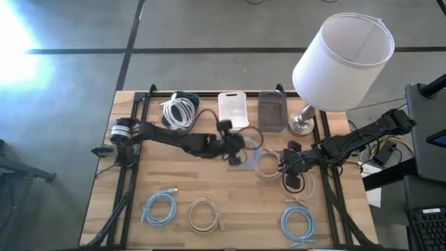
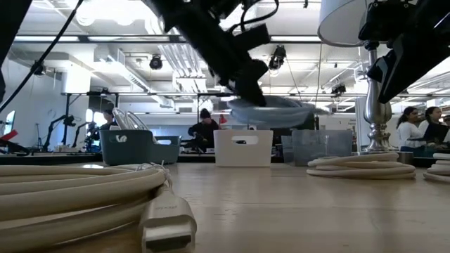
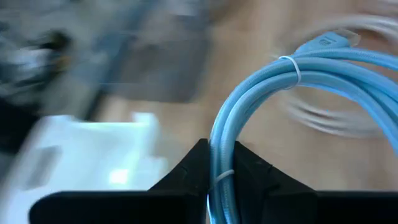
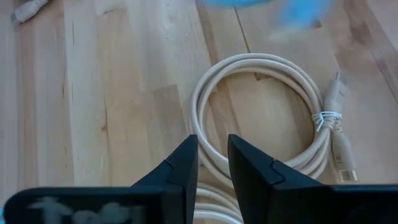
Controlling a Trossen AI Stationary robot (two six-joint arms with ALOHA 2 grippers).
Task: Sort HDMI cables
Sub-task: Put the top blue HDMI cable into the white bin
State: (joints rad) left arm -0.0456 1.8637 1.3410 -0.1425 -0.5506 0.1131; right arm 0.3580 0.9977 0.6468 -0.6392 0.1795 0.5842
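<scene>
High view, table point(image 1: 104, 181): one wooden top, with bare wood in the left-centre and near the front edge between coils.
Lamp point(image 1: 341, 63): one, white shade, on the far right; its base stands beside the right arm.
Bins: three along the far edge, a dark bin point(image 1: 182, 104) holding a white coil point(image 1: 178, 113), a white bin point(image 1: 233, 109), and a grey bin point(image 1: 272, 111).
HDMI cables: two light blue coils near the front, one left point(image 1: 159, 208), one right point(image 1: 298, 224); a beige coil point(image 1: 205, 214) between them; beige coils point(image 1: 268, 166) mid-right.
Left gripper point(image 3: 217, 167): clamped on a lifted light blue coil point(image 3: 298, 81), just near the white bin.
Right gripper point(image 4: 212, 163): fingers slightly apart, holding nothing, above the mid-right beige coils.
</scene>
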